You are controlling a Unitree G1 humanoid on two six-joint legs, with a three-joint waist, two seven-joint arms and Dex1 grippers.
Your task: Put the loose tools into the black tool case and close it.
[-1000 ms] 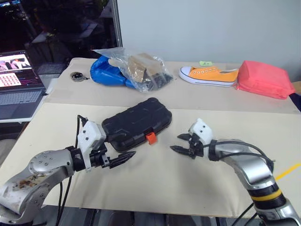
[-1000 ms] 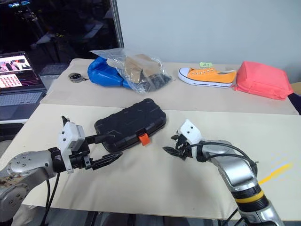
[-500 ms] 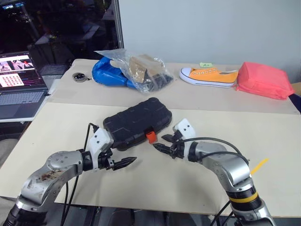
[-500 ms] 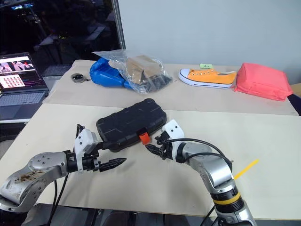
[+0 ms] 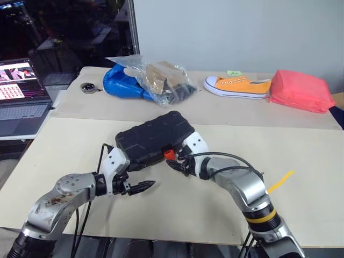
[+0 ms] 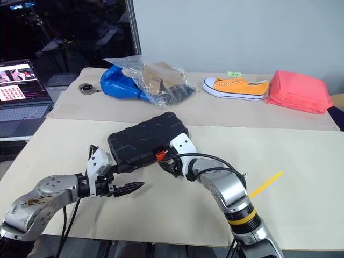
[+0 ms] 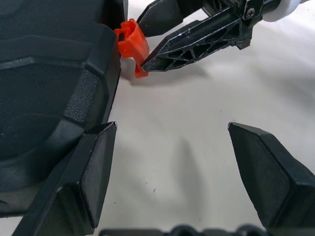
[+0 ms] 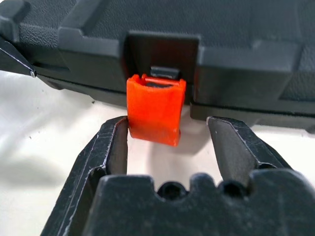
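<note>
Orange latch point(image 8: 153, 109) hanging unfastened off the near edge of the black tool case point(image 5: 153, 137), flap standing between the parted fingers of the right gripper point(image 8: 170, 147): left finger just beside the flap's edge, perhaps touching it, right finger a little apart. Nothing clamped yet. Case shut, lying flat on the beige table point(image 5: 226, 199) near the middle, long axis running slantwise from near left to far right, latch side toward the robot. Right gripper clearly the nearer to the latch, pointing straight at it, slightly below. Left gripper point(image 5: 141, 186) off toward the case's near-left corner, jaws wide, holding nothing, one finger point(image 7: 86, 177) close against the case wall. Judged: next move turns on the latch sitting dead ahead of the right jaws, so a short push forward or a pinch should work it; risk of the case sliding away unless braced from the left.

No loose tools visible on the table. No readable brand or writing on case or latch; small green tag point(image 5: 234, 72) by the orange shoe point(image 5: 239, 86) too small to read.
</note>
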